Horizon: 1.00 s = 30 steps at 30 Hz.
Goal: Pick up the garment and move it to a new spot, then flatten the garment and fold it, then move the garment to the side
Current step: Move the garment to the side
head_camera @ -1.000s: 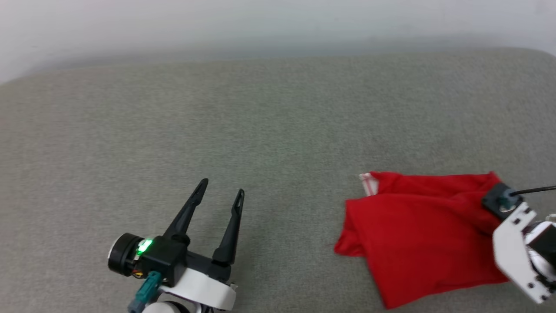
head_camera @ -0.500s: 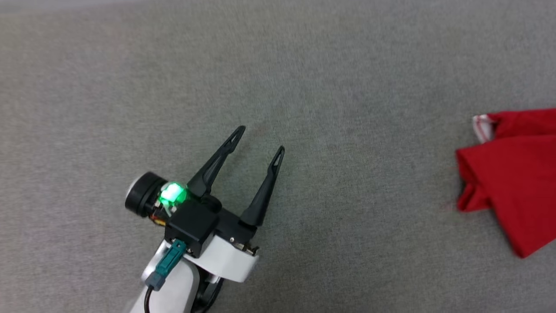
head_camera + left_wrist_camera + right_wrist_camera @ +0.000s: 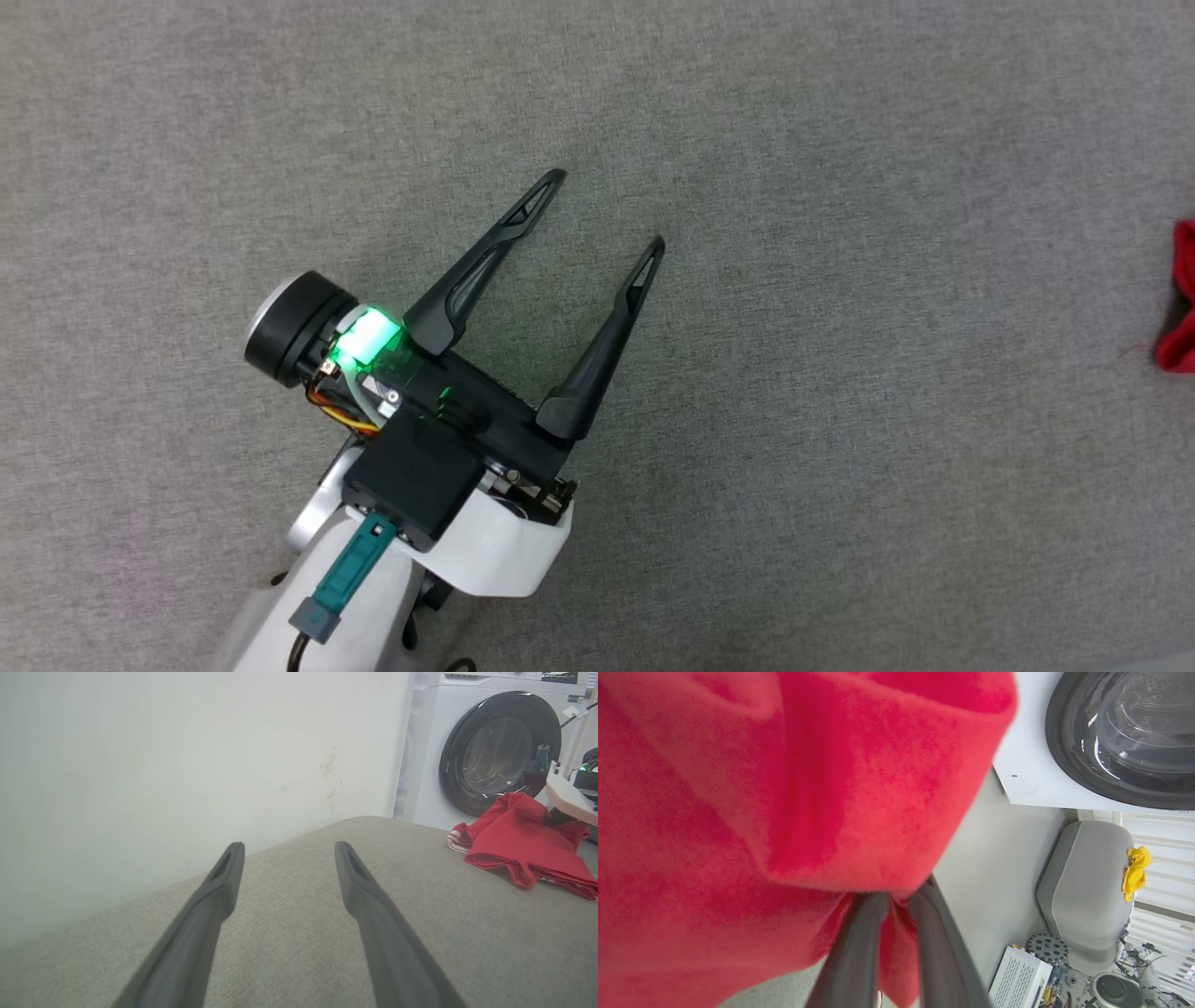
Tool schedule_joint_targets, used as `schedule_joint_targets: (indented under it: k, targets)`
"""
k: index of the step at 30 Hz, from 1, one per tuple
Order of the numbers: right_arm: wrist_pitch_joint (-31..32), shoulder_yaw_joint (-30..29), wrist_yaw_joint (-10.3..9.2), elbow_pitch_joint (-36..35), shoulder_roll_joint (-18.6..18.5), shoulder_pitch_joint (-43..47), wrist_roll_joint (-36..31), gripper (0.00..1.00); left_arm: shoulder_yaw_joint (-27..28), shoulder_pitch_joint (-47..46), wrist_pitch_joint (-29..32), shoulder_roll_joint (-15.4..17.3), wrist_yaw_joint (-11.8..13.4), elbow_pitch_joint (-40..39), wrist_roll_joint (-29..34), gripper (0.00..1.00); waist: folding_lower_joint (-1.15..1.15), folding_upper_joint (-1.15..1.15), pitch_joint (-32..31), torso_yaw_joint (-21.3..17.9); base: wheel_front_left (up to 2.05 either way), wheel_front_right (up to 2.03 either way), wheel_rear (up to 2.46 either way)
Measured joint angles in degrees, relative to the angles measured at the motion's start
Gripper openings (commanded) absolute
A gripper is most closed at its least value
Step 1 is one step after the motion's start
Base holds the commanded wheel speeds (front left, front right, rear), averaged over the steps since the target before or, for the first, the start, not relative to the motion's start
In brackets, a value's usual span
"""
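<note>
The red garment [image 3: 518, 844] lies bunched on the grey cushion [image 3: 289, 952], striped trim showing.

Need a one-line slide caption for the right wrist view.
Right gripper shut on a fold of the red garment, washing machine door beyond.

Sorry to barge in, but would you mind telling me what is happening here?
The robot is handling a red garment with one arm. Its right gripper is shut on a fold of the cloth, and the garment sits bunched on the grey padded surface in front of a washing machine. The left gripper is open and empty, held over a bare stretch of the same surface, well apart from the garment.
</note>
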Motion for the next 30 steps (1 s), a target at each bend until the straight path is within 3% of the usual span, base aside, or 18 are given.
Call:
schedule_joint_targets:
  k: [6,7,8,9,18,30]
  targets:
    - [-2.50,-4.38,0.00,4.15,2.33,-2.85,-3.07,0.00,-0.13,-0.48,0.00,0.68,0.00,-0.07,0.07,1.00,-0.01,0.00,0.87,0.06,0.00,0.00,0.00]
    - [-2.79,-4.77,0.00,4.60,2.74,-3.04,-3.70,0.08,-0.16,-0.51,0.00,0.70,0.00,0.03,0.07,1.00,0.00,0.00,0.84,0.09,0.00,0.00,0.00]
    - [-3.13,-5.13,0.00,4.82,3.03,-3.16,-4.55,0.58,-0.20,-0.51,0.00,0.70,0.01,0.16,0.05,1.00,0.00,0.00,0.73,0.12,0.00,0.00,0.00]
    - [-3.49,-5.63,0.00,5.04,3.31,-3.31,-5.35,1.00,-0.16,-0.51,0.00,0.71,0.04,0.35,0.03,1.00,0.00,0.00,0.53,0.15,0.00,0.00,0.00]
    - [-4.92,-8.32,-0.01,3.13,5.53,-4.92,-10.65,1.00,1.14,1.47,0.00,0.10,1.46,3.00,-1.55,1.00,-0.01,0.00,-4.29,0.77,0.00,0.00,0.00]
    - [-6.87,-6.69,-0.01,-16.35,16.64,-3.42,-2.36,1.00,8.45,12.48,0.00,-1.68,4.54,7.71,-5.54,1.00,-0.03,0.00,-17.76,2.22,0.00,0.00,0.00]
